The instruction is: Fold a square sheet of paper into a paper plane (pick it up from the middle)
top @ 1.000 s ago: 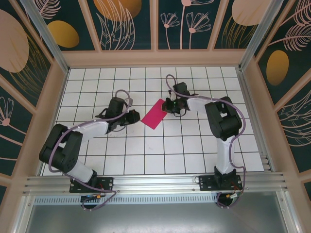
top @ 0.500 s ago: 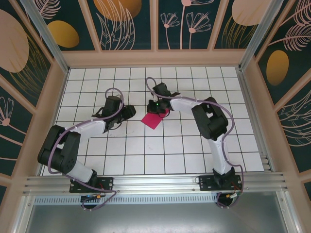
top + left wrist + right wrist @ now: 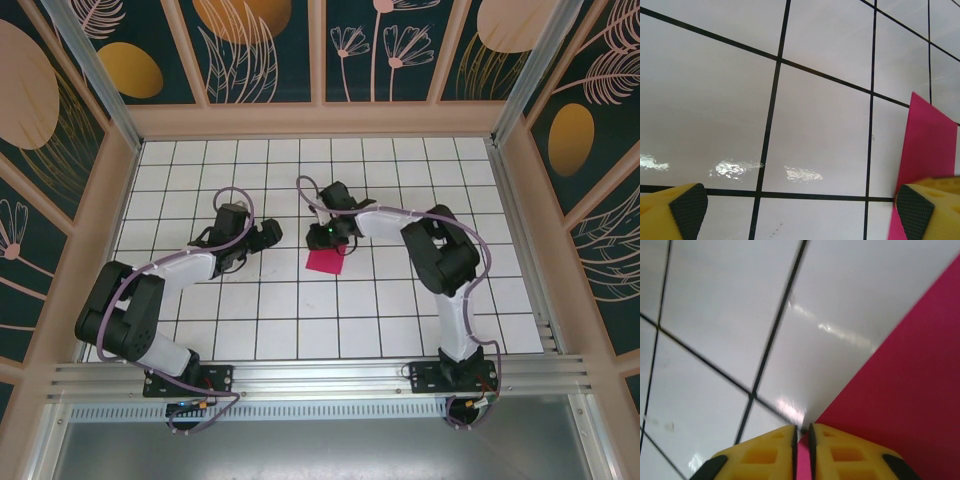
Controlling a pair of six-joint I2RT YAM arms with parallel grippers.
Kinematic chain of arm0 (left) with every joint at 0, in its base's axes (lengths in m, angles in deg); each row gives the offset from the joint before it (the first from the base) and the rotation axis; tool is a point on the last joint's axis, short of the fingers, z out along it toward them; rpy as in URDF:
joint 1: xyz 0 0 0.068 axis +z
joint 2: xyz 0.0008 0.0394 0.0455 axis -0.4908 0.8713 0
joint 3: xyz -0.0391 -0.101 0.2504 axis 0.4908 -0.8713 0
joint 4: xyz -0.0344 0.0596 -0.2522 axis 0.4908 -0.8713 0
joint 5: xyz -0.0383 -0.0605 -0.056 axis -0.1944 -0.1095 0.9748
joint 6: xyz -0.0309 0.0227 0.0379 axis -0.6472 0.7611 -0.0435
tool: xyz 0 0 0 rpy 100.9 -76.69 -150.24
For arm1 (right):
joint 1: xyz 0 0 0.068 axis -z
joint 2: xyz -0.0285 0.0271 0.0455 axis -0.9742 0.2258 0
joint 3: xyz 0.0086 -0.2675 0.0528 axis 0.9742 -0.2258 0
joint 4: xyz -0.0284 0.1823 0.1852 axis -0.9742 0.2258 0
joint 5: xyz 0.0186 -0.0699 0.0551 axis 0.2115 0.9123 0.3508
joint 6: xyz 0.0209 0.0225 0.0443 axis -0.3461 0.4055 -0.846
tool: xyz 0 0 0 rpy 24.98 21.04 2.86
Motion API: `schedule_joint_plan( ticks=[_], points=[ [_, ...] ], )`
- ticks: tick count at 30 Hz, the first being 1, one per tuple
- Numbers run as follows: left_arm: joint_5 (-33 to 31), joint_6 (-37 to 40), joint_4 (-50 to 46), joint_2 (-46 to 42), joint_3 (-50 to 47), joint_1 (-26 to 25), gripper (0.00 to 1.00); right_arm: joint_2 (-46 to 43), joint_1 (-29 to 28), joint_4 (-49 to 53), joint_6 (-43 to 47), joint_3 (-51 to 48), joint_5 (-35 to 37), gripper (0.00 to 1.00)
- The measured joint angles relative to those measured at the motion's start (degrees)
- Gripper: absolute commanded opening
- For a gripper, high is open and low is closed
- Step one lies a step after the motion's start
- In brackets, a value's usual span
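Starting with top view: paper [image 3: 325, 262] is seen flat on the tiled table [image 3: 400, 300], just below frame centre. Right gripper [image 3: 328, 240] is placed at the paper's upper edge. Left gripper [image 3: 272, 236] is parked left of the paper, apart from it. Jaw states can't be read from up here.

Left wrist view: left gripper [image 3: 800, 207] is released, with the jaws spread wide. Its pads [image 3: 689, 207] are seen in the two bottom corners of the frame. Paper [image 3: 932, 140] is seen at the right edge, lying on the table [image 3: 815, 125]. The right-hand pad overlaps the paper's lower part in frame; contact can't be told.

Right wrist view: right gripper [image 3: 801, 432] is all but clenched, with only a thin slit left between the yellow fingers [image 3: 770, 452]. The paper [image 3: 900, 390] fills the right and lower right of the frame. Its edge is run into the slit, but it is not pinched. White table [image 3: 715, 305] is seen upper left.
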Motion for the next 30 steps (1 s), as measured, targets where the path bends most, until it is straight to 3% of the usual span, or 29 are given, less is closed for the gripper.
schedule_joint_plan(
  ticks=[3,6,11,17,23,30],
  points=[
    [1.73,0.02,1.79,-0.2,-0.87,0.0,0.99,-3.21,0.7,0.76,-0.48,-2.69,-0.04,0.35],
    [4.68,0.04,3.3,-0.61,-1.62,0.0,0.99,-6.36,2.58,-0.42,-3.74,-4.61,1.05,0.38],
    [10.97,-0.07,5.86,-0.61,-1.62,0.0,0.98,-8.37,6.08,-3.48,-10.43,-5.53,4.66,0.39],
    [18.32,-0.85,8.09,0.35,-1.18,-0.94,0.99,-8.26,6.16,-4.61,-15.87,-6.91,6.4,0.37],
    [20.65,-2.05,8.13,3.32,1.42,-5.92,0.95,-8.26,7.1,-5.86,-20.0,-11.52,3.08,0.33],
    [21.88,-8.72,8.55,7.54,1.77,-9.38,0.89,-10.34,8.04,-9.22,-22.45,-16.37,0.07,0.32]
  ],
)
